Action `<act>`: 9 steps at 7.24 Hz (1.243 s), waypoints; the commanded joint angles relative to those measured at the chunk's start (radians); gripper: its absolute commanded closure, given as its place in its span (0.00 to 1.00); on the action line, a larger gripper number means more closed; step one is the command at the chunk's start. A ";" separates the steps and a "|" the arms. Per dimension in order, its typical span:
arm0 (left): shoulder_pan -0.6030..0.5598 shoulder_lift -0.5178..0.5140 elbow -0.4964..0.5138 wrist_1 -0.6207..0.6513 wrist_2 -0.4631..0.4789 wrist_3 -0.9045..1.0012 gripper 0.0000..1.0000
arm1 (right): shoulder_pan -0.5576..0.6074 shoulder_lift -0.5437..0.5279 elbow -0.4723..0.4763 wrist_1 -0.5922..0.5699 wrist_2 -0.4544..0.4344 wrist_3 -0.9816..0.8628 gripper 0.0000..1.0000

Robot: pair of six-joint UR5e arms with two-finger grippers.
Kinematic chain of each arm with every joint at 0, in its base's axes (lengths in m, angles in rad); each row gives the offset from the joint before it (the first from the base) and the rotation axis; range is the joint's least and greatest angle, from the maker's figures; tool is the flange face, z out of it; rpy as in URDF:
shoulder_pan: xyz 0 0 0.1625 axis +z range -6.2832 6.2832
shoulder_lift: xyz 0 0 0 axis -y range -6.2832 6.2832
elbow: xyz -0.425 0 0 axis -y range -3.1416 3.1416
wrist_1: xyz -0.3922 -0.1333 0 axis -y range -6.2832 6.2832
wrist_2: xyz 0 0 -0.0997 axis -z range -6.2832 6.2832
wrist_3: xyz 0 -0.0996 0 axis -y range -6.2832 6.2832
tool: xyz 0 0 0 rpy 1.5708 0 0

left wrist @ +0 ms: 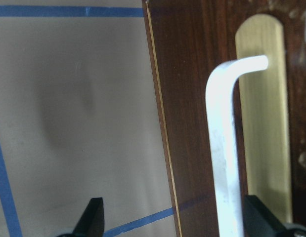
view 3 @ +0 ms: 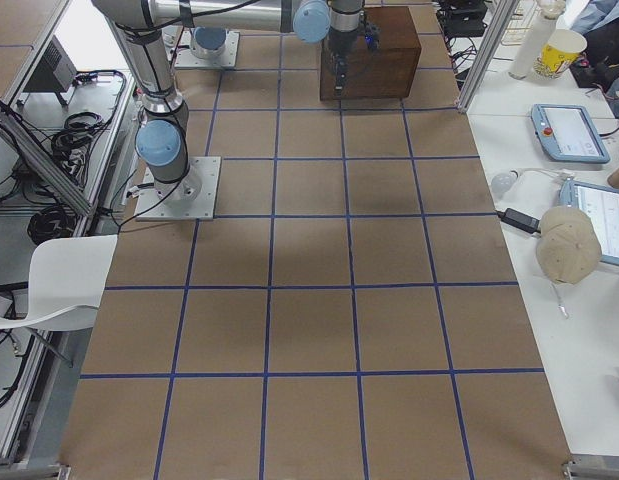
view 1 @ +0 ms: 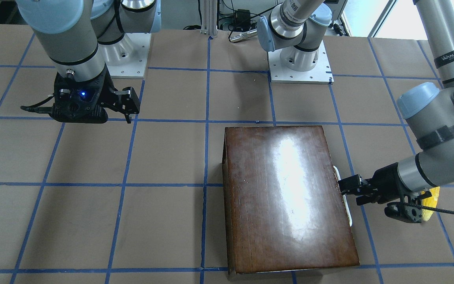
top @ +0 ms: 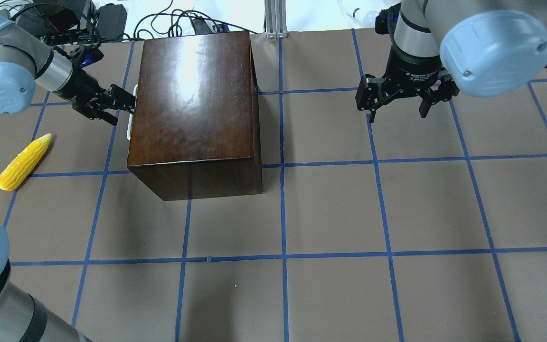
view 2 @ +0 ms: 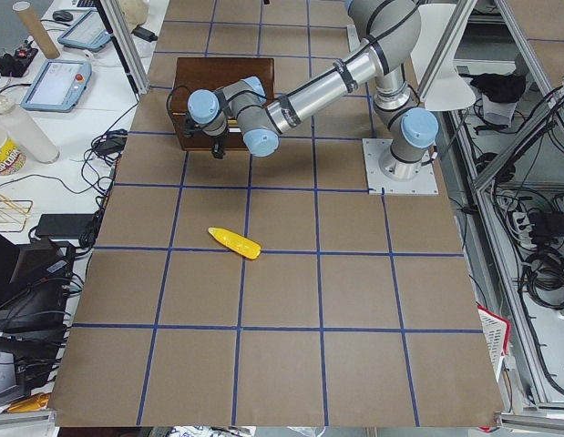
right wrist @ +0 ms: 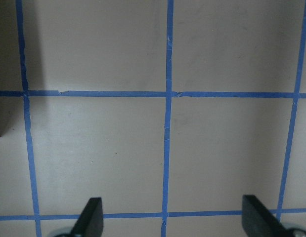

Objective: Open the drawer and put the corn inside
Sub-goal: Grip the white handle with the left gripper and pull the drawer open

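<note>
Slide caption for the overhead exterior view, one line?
Left pincer open around the white drawer handle; corn lies on the table nearby; right pincer hangs open above the table.

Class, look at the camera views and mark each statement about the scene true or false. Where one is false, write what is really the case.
1. The drawer is pulled out. False: the drawer is shut, and none of its tray shows outside the box.
2. The corn lies on the table, apart from the box. True: the corn rests on the table.
3. The left gripper is open at the drawer's white handle. True: the left gripper is at the handle.
4. The right gripper holds the corn. False: the right gripper is open and empty above the table.
</note>
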 commanded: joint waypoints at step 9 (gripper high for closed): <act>0.033 -0.029 0.045 -0.005 0.010 0.084 0.00 | 0.000 0.000 0.000 0.000 -0.001 0.000 0.00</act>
